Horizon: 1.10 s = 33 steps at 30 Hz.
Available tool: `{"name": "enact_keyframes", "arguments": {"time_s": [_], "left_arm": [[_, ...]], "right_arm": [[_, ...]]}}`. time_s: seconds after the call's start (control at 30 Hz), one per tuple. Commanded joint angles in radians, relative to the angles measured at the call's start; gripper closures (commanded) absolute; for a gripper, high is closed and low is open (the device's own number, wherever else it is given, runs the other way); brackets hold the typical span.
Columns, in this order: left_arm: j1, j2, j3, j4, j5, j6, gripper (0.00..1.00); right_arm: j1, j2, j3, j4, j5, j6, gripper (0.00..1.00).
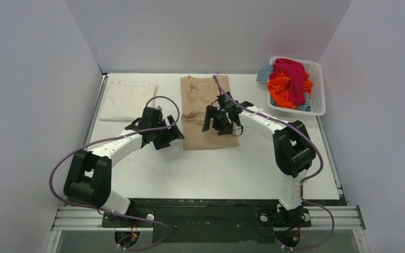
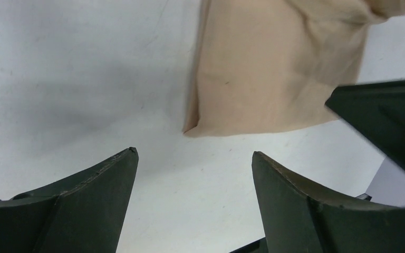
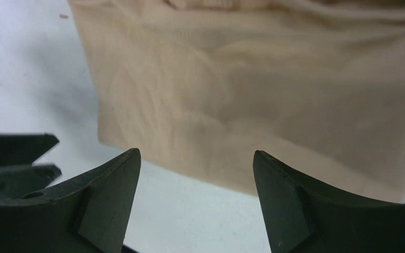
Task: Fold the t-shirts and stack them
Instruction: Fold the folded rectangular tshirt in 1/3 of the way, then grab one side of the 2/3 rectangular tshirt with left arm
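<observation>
Top external: the folded tan t-shirt (image 1: 196,108) lies on the white table (image 1: 216,168), enclosed by pale walls (image 1: 31,79). The left gripper (image 1: 166,134) is just beside its near-left corner, and the right gripper (image 1: 219,120) is over its right half.

Left wrist: jaws apart and empty, shirt corner ahead.

Right wrist: jaws apart, over the shirt's near edge.

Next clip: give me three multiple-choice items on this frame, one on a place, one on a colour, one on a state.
1. The basket sits: A far right; B far left; C near middle.
2. The middle shirt is: A teal; B tan; C magenta.
3. The left gripper and right gripper are: A shut on cloth; B open, empty; C out of view.
1A, far right corner in the top view. 2B, tan in every view. 3B, fingers apart, nothing between them.
</observation>
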Motion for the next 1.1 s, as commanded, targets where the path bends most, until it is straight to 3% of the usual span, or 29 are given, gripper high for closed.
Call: {"name": "enact_keyframes", "arguments": {"time_s": [0.0, 0.23, 0.43, 0.6, 0.77, 0.97, 1.07], "left_arm": [[-0.002, -0.032, -0.049, 0.023, 0.028, -0.010, 0.10], [-0.006, 0.002, -0.072, 0.050, 0.037, -0.020, 0.09], [-0.038, 0.063, -0.045, 0.097, 0.027, -0.040, 0.10], [-0.073, 0.134, 0.007, 0.084, 0.008, -0.037, 0.17], [-0.088, 0.158, 0.010, 0.096, -0.013, -0.041, 0.23], [-0.098, 0.209, 0.016, 0.096, -0.062, -0.042, 0.45], [-0.105, 0.230, 0.023, 0.087, -0.090, -0.042, 0.58]], "right_arm": [[-0.013, 0.141, 0.185, 0.002, 0.022, -0.055, 0.28], [-0.065, 0.380, 0.515, -0.020, 0.065, -0.042, 0.30], [-0.079, 0.419, 0.545, 0.045, 0.036, -0.040, 0.29], [-0.088, 0.459, 0.598, 0.027, 0.012, -0.039, 0.29], [-0.117, 0.366, 0.553, 0.028, 0.027, -0.061, 0.28], [-0.181, 0.134, 0.377, 0.047, 0.124, -0.078, 0.23], [-0.211, -0.007, 0.195, 0.044, 0.161, -0.081, 0.23]]}}
